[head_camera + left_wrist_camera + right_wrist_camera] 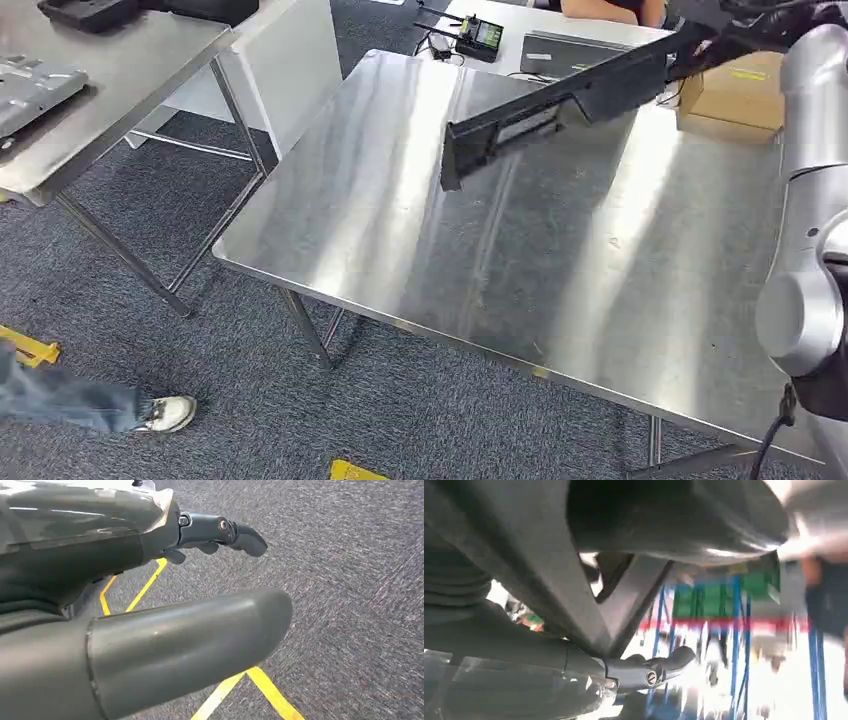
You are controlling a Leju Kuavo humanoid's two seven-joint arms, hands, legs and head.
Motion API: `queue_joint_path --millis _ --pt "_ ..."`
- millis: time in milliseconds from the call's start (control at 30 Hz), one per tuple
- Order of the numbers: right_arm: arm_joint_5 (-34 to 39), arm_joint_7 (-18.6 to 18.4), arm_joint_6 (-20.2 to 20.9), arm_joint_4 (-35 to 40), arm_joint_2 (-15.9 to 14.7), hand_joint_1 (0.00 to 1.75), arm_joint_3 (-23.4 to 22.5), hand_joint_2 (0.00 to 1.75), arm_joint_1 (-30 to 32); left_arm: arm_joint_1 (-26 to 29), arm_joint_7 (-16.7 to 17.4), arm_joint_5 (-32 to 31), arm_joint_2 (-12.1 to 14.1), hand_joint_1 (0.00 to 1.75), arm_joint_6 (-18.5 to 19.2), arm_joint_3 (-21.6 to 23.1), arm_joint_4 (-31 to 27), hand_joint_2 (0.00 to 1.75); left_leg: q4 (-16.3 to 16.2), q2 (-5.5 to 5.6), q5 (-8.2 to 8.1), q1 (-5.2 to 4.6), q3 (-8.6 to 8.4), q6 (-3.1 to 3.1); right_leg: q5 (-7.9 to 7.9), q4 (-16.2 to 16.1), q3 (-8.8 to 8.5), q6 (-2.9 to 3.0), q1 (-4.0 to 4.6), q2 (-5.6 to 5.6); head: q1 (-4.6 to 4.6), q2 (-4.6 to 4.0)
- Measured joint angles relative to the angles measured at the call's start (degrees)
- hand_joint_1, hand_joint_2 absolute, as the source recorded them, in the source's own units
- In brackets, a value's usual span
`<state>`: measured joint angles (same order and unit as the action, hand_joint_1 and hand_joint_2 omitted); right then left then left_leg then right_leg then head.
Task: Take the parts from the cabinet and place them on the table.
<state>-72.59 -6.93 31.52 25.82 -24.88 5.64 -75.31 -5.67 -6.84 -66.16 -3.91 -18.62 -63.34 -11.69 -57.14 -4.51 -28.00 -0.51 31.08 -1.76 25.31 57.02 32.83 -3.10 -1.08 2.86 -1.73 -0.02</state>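
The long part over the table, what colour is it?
Black, clearest in the head view: the long part.

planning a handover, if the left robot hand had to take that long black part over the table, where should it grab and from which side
Probably the free lower end of the long black part, approached from the robot's left. The part slants down toward the steel table, held at its upper end by the right robot hand, so the low end hangs unobstructed.
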Motion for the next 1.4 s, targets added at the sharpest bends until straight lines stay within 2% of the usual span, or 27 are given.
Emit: queue_joint_path --millis 167,267,500,667,733,767,800,967,1033,1100,1200,1300,1400 --pt "0.1 0.3 1.0 -2.3 -1.8 0.00 1.0 0.00 -1.2 0.0 0.0 -0.4 0.2 0.00 0.0 0.0 0.0 0.00 0.0 -0.06 -0.01 0.00 0.01 -0.01 0.00 0.0 0.05 0.00 0.00 -0.04 0.02 0.00" --pt "1.1 0.8 4.4 -3.3 -2.7 0.00 1.6 0.00 -1.8 0.0 -0.1 -0.6 0.2 0.00 0.0 0.0 0.0 0.00 0.0 -0.04 -0.01 0.00 -0.04 -0.01 0.00 0.0 0.06 0.00 0.01 -0.03 0.02 0.00" --pt "6.9 3.2 6.6 -3.5 -7.8 0.00 2.1 0.00 -0.7 0.0 -0.1 -1.6 0.2 0.00 0.3 0.0 0.0 0.00 0.0 0.01 -0.01 0.00 0.00 -0.01 0.00 0.0 0.03 0.00 0.01 0.03 0.00 0.00" --pt "7.1 3.3 6.7 -3.4 -8.0 0.00 2.1 0.00 -0.6 0.0 -0.1 -1.6 0.2 0.00 0.4 0.0 0.0 0.00 0.0 0.01 -0.02 0.00 0.00 -0.02 0.00 0.0 0.03 0.00 0.01 0.03 0.00 0.00" --pt "11.7 4.7 10.2 -1.9 -11.1 0.00 2.7 0.00 1.7 -0.1 -0.1 -1.6 0.2 0.00 0.6 0.0 0.0 0.00 0.0 0.01 -0.05 -0.04 0.02 -0.05 0.00 0.0 0.04 0.00 -0.03 0.03 0.00 0.00" --pt "11.7 3.6 9.8 -1.3 -12.3 0.00 3.2 0.00 2.8 -0.1 -0.1 -1.6 0.3 0.00 0.6 0.0 0.0 0.00 0.0 0.01 -0.06 -0.04 0.05 -0.05 0.00 0.0 0.04 -0.01 -0.03 0.03 0.00 0.00" --pt "12.9 1.4 7.0 -0.3 -14.0 0.00 4.8 0.00 5.5 -0.1 -0.2 -1.8 0.3 0.00 0.5 0.0 0.0 0.00 0.0 0.01 -0.07 -0.02 0.00 -0.05 0.00 0.0 0.04 0.00 -0.02 0.02 -0.02 0.00" --pt "16.6 1.9 5.9 -0.2 -16.4 0.00 5.8 0.00 10.5 -0.3 0.0 -2.5 0.2 0.00 0.5 0.0 0.0 0.00 0.0 0.10 -0.04 -0.01 0.05 -0.07 0.00 0.0 0.00 0.00 0.00 0.11 0.07 0.00" --pt "18.2 2.5 5.1 0.3 -16.6 0.00 6.0 0.00 12.9 -0.3 0.0 -2.6 0.2 0.00 0.5 0.0 0.0 0.00 0.0 -0.03 -0.05 -0.01 0.01 -0.07 0.00 0.0 0.01 0.00 0.01 0.02 0.07 0.00" --pt "20.5 3.9 5.7 0.4 -17.1 0.00 6.0 0.00 14.9 -0.5 0.0 -2.6 0.2 0.00 0.5 0.0 0.0 0.00 0.0 -0.01 -0.05 -0.01 0.05 -0.07 0.00 0.0 0.01 0.00 0.00 0.02 0.04 0.00" --pt "22.0 3.7 7.1 0.7 -16.7 0.00 6.0 0.00 17.0 -0.4 0.0 -2.3 0.2 0.00 0.4 0.0 0.0 0.00 0.0 0.00 -0.05 -0.01 0.08 -0.07 0.00 0.0 0.02 0.00 0.00 0.03 0.07 0.00" --pt "23.0 2.9 5.9 0.1 -14.4 0.00 6.0 0.00 19.3 -0.4 0.0 -1.7 0.1 0.00 -0.1 0.0 0.0 0.00 0.0 -0.10 -0.05 0.03 0.07 -0.06 0.00 0.0 0.01 0.00 0.04 -0.03 0.04 0.00" --pt "23.5 1.5 -0.1 -1.9 -9.8 0.00 6.0 0.00 21.8 -0.4 -0.1 -1.5 0.0 0.00 -0.5 0.0 0.0 0.00 0.0 -0.23 -0.04 0.05 -0.01 -0.06 0.00 0.0 0.01 0.00 0.06 -0.17 0.07 0.00"
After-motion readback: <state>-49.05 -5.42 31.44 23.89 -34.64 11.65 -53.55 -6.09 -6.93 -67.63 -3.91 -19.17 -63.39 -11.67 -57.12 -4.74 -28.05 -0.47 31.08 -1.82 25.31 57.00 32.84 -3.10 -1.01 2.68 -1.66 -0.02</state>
